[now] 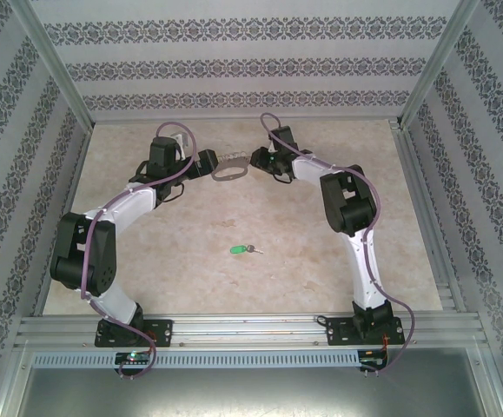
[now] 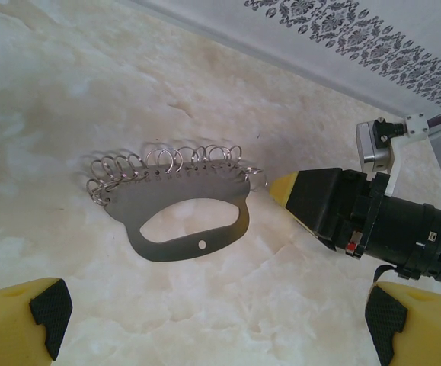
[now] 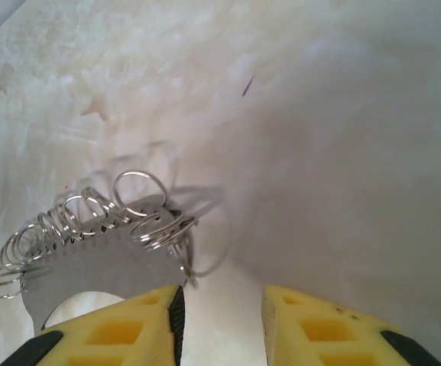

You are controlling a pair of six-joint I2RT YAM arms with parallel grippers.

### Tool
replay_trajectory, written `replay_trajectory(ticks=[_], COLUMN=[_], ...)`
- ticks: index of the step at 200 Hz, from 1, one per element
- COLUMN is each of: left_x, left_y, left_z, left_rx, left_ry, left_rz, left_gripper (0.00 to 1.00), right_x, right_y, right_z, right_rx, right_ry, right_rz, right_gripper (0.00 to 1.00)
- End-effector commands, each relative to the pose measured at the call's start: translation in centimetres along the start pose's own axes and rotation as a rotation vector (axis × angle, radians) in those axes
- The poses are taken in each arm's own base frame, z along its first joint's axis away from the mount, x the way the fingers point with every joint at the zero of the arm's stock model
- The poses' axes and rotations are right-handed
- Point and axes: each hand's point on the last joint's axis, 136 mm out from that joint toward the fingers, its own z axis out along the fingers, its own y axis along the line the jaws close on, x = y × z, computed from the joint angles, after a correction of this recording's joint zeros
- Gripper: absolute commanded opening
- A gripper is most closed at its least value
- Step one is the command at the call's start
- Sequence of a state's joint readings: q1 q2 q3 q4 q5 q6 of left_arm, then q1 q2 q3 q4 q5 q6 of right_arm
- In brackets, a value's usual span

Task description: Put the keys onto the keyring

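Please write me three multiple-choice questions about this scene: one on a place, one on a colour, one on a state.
1. Where is the key relative to the keyring? A) hanging on it; B) apart from it, nearer the arm bases; C) lying inside its opening.
2. What colour is the key's head? A) red; B) green; C) blue.
3. The left gripper is: A) shut on the keyring; B) shut on the key; C) open, empty.
Answers: 1 B, top view shows it lying alone; 2 B, clearly bright green; 3 C, its fingers stand wide apart.
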State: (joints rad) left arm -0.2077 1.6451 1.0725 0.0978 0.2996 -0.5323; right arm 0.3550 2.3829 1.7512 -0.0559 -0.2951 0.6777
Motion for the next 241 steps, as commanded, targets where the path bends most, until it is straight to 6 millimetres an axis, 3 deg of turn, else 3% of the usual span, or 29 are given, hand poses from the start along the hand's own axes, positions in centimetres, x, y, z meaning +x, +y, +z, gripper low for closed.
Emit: replay_trajectory(ticks=[1, 76, 166, 241], left_x=[-1.5, -1.6, -1.6, -1.7], left_y=[-1.4, -1.4, -1.5, -1.6], left_z=[0.0, 0.3, 0.4, 0.4], left_rx=[0.045, 0.045, 0.053, 0.058], left_ry=[-0.040, -0.042, -0.039, -0.044], left_rz=[0.003, 0.007, 0.003, -0.002], left_gripper=[1.00, 1.00, 1.00, 1.00], right_x=[-0.9, -0.5, 1.1, 1.3], right_y=[0.7, 2.0, 1.1, 1.1], right_z=[-0.2, 1.3, 1.7, 1.9], right_rx=[-0.014, -0.031, -0.014, -0.016], right_ry=[-0.020, 0.006, 0.036, 0.043], right_rz=[-0.002, -0.020, -0.023, -0.023], right_gripper=[0.34, 0.29, 0.26, 0.23])
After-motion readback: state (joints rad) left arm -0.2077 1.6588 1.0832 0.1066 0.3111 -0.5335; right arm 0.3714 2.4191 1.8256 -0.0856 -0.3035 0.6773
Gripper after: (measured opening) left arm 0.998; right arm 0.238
